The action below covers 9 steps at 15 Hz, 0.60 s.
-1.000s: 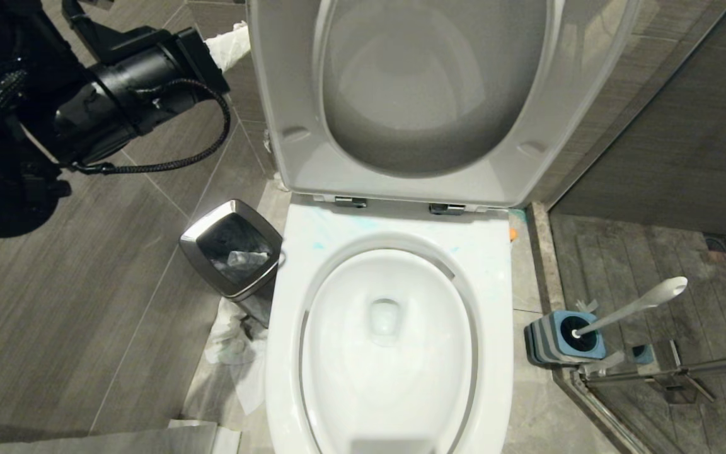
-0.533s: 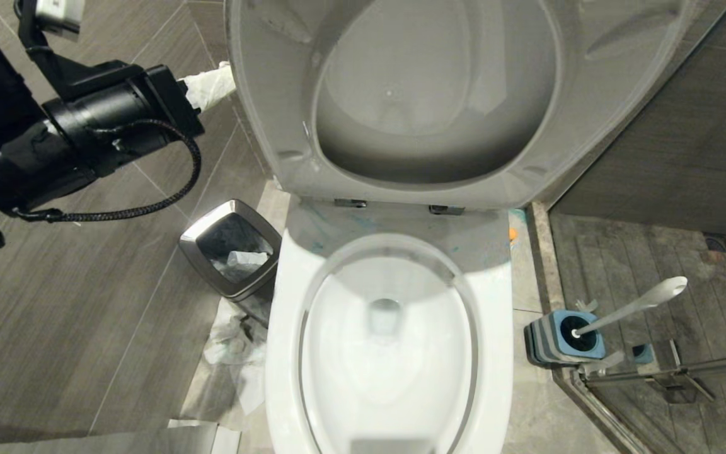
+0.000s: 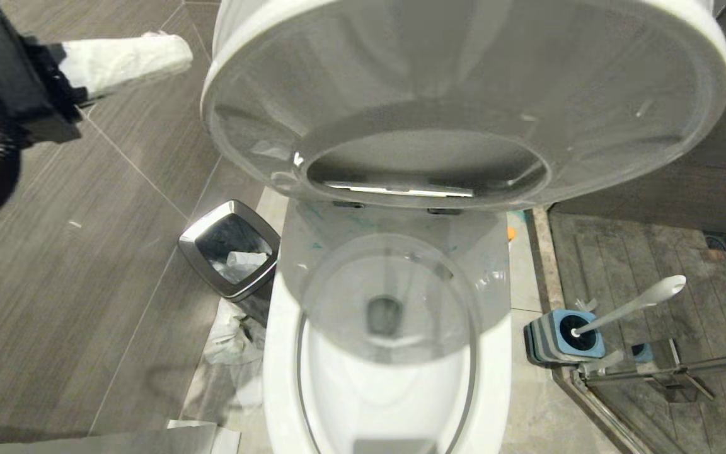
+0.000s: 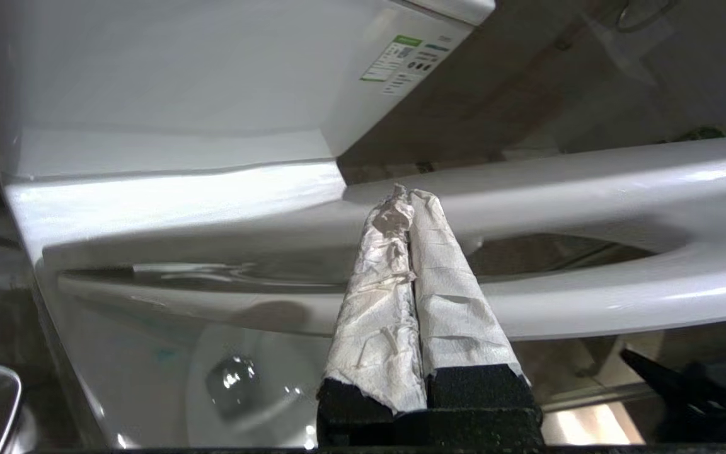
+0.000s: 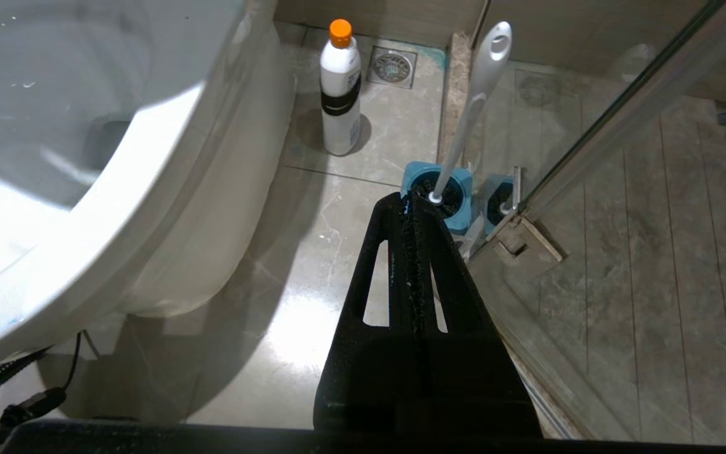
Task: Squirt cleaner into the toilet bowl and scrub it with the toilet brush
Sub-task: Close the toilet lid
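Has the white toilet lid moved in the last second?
Yes. The white toilet lid has swung down and forward over the white ceramic bowl, while the chrome-rimmed square bin stayed put.

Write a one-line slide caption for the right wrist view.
Shut right gripper hangs over the floor beside the toilet bowl, toilet brush in its holder, cleaner bottle behind.

Head view: from above, aimed steeply down onto the toilet bowl (image 3: 388, 378) and the half-lowered seat and lid (image 3: 464, 94). Left wrist view: close and low beside the seat rim, aimed across the bowl toward the cistern (image 4: 167, 82). Right wrist view: low beside the bowl, aimed along the floor (image 5: 300, 252) at the toilet brush (image 5: 473, 94), shared with the head view.
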### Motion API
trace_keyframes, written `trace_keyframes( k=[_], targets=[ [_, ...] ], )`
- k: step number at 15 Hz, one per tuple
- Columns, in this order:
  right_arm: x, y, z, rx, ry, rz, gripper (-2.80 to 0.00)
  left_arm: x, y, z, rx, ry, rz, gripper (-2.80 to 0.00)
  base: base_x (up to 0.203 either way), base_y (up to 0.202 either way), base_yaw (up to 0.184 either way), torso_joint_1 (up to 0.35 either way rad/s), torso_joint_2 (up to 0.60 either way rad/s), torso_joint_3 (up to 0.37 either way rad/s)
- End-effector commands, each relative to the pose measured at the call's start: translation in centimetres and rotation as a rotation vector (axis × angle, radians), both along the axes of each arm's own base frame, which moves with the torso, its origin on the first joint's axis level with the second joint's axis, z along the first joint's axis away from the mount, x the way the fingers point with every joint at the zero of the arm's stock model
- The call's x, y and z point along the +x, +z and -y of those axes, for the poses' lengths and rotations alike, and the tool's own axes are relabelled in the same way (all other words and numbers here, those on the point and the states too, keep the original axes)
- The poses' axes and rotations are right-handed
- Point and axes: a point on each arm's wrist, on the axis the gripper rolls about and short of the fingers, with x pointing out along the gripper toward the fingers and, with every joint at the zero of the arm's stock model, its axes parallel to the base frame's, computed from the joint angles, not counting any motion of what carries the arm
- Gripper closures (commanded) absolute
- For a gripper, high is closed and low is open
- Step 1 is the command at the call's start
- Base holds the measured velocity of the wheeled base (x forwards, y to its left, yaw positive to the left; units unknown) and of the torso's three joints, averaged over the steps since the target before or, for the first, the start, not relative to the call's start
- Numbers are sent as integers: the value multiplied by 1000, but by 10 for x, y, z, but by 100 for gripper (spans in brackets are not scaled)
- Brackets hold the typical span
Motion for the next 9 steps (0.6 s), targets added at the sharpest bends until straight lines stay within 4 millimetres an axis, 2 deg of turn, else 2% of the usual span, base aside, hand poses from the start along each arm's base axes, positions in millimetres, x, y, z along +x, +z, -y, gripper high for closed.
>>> trace_keyframes(
  k=[1, 5, 7, 9],
  targets=[
    [2, -7, 0, -1, 0, -24, 0, -29, 16, -11, -6, 5, -1, 0, 0, 0, 0, 0, 0, 0],
    [2, -7, 0, -1, 0, -24, 0, -43, 24, -19, -13, 25, 29, 0, 0, 0, 0, 0, 0, 0],
    [2, -7, 0, -1, 0, -24, 0, -44, 27, -19, -11, 20, 31, 0, 0, 0, 0, 0, 0, 0],
    [2, -7, 0, -1, 0, -25, 0, -48, 24, -20, 47, 28, -9, 0, 0, 0, 0, 0, 0, 0]
  ],
)
